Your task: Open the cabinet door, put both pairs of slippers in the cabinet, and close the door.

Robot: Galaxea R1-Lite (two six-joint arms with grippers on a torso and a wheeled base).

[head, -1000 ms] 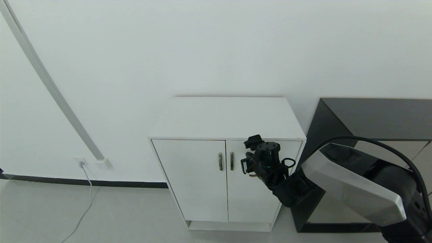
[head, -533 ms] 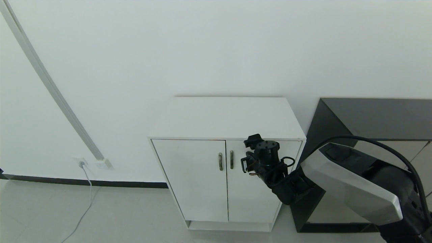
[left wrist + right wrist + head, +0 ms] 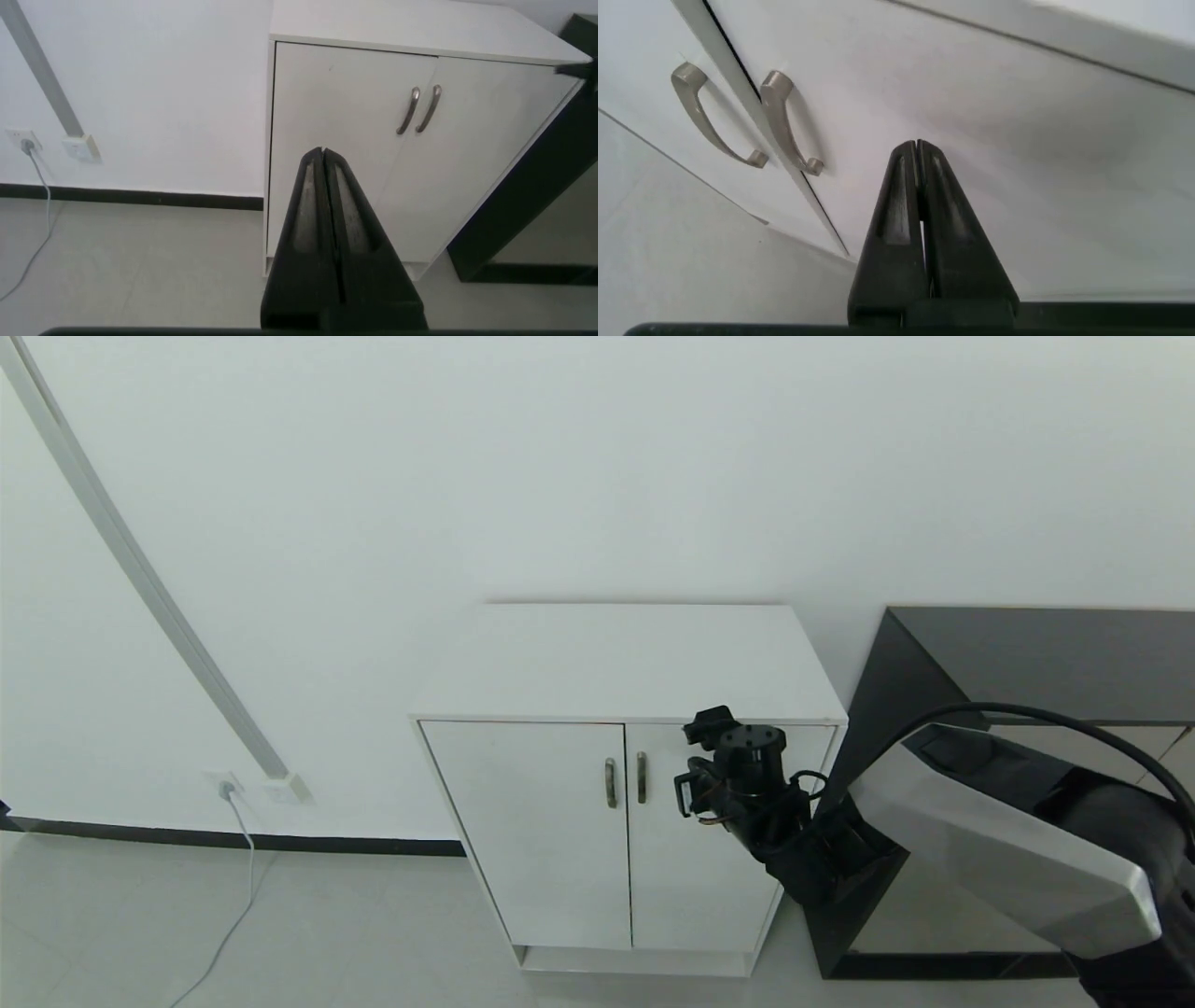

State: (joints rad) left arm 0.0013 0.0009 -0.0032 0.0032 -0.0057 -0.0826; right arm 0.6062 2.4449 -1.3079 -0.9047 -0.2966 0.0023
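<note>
Heads up, you've got nothing readable here: no lettering, label or number on the white cabinet, its handles or the wall socket.

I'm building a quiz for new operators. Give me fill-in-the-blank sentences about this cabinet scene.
Both doors of the white two-door cabinet are ____.
The right gripper points at the cabinet's ____ door.
The left gripper has its fingers ____.
Missing words: closed; right; shut.
</note>
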